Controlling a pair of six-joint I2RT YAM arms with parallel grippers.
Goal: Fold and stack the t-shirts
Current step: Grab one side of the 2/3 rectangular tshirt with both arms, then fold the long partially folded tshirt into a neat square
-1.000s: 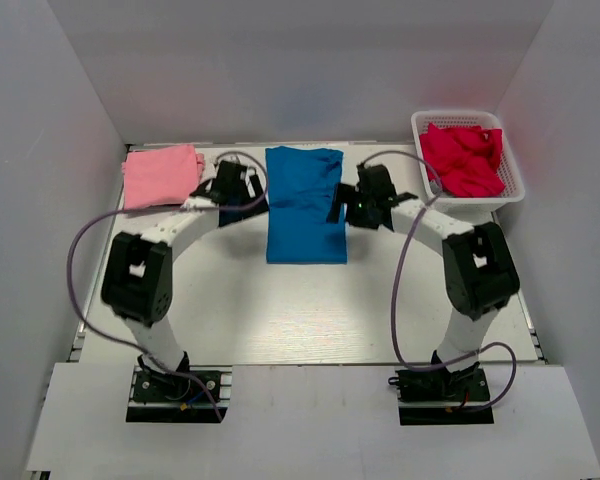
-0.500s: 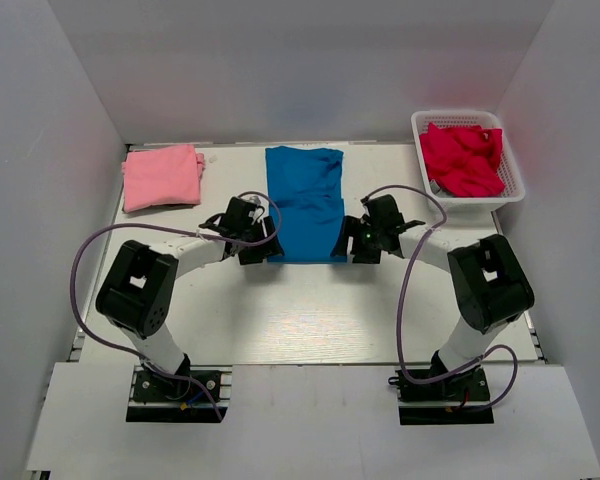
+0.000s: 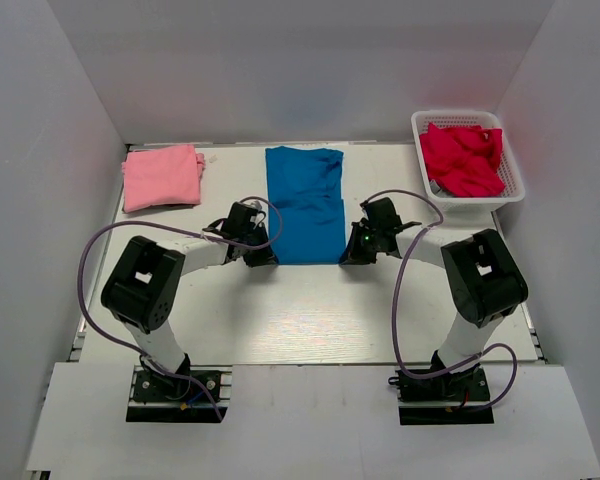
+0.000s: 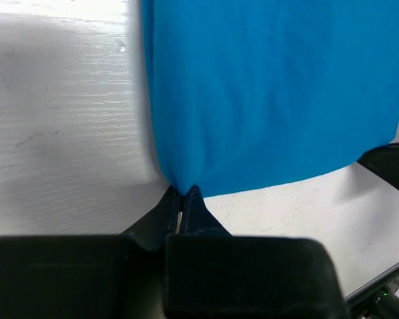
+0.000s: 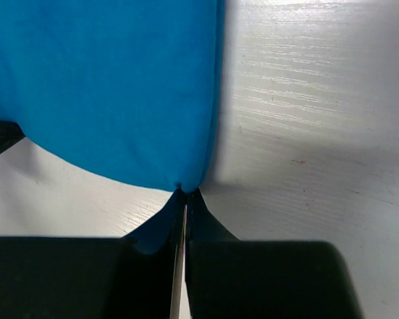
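Blue t-shirt (image 3: 304,205) lies right of the pink t-shirt (image 3: 162,177). Left end effector (image 4: 183,198) and right end effector (image 5: 185,194) just clamped its near corners — bite looks thin, hard to tell — fold-over next.

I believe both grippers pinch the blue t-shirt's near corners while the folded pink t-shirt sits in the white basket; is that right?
Not quite: the top view shows the pink t-shirt on the table at far left, outside the basket. The left gripper and right gripper do pinch near corners of the blue t-shirt.
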